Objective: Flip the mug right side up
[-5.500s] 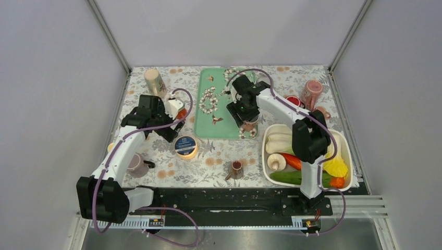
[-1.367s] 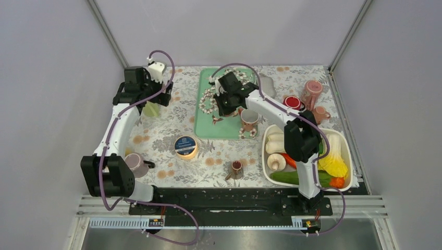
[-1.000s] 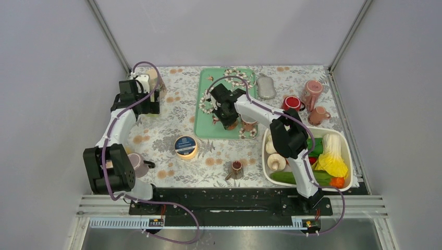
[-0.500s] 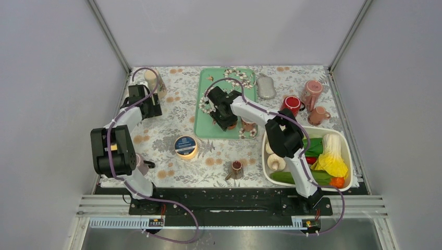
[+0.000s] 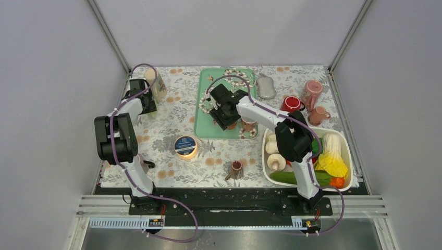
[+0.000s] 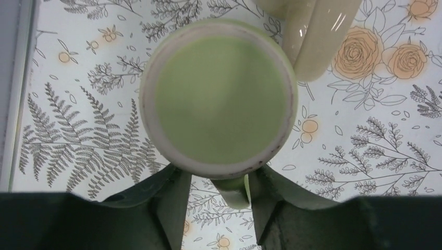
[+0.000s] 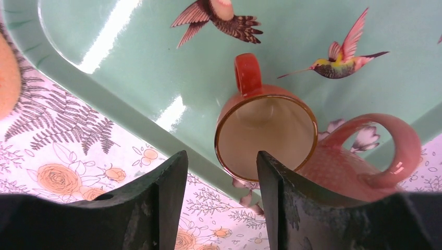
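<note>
— Since the left gripper (image 6: 219,182) hung high over the cloth a moment ago with the mug (image 6: 219,99) beneath it, what does the left wrist view record now?

— Mug standing on the flowered tablecloth (image 6: 365,156), upside down: the foot ring is a full circle and the green underside faces the camera. It sits just ahead of the fingertips, centred on the gap between them. Fingers (image 6: 169,208) spread apart, one to either side, gripping nothing (a greenish stub shows in the gap below the foot ring; whether it belongs to the mug cannot be told).

— And the consequence for the task?

— Judged from this pose, the turning is still to come. The mug is about to be gripped, roughly on the spot it occupied five seconds ago. What remains is presumably a firm grip, then turning the mug mouth up.

— Right arm?

— Right gripper (image 7: 219,161) is moving, about where it was a second ago, over the green tray (image 7: 156,62). Its fingers (image 7: 161,198) stand apart and empty. A small orange mug (image 7: 266,135) sits just beyond the tips, mouth up, with a pink mug (image 7: 359,156) just beside it. It has no evident part in the left arm's mug.
</note>
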Robot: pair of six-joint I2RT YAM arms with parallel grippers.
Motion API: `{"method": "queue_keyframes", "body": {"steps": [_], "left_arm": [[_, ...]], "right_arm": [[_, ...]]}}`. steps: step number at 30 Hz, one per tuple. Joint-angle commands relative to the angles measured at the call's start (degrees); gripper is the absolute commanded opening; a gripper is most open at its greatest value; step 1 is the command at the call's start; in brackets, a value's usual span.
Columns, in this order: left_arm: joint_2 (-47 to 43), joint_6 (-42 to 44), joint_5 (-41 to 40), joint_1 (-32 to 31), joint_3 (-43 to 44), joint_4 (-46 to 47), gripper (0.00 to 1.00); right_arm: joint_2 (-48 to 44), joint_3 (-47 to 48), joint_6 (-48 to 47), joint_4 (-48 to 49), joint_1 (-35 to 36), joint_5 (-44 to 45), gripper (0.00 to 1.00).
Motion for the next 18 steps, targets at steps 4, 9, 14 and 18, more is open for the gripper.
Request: {"method": "queue_keyframes", "body": {"steps": [4,9,14,18], "left_arm": [[1.2,-0.7,0.1,1.0,4.0,-1.2,0.19],[-1.6,-0.6,2.4,2.2,1.2,-1.1,0.00],[-9.9,-0.5,12.6,4.3,-3.5,-1.5,0.00],[-15.4,-0.5,22.8,4.4,-6.4,-3.4,0.00]], "right_arm": [[-5.4,-2.2,-0.7,2.7,0.7,-1.5,0.61],[-8.1,-4.4,-0.6,3.9,0.6,-2.9,0.61],[-13.0,-7.2,-0.3,6.3,0.6,-5.5,0.64],[-18.3,-10.9,0.9,13.3,0.7,-11.6,0.74]]}}
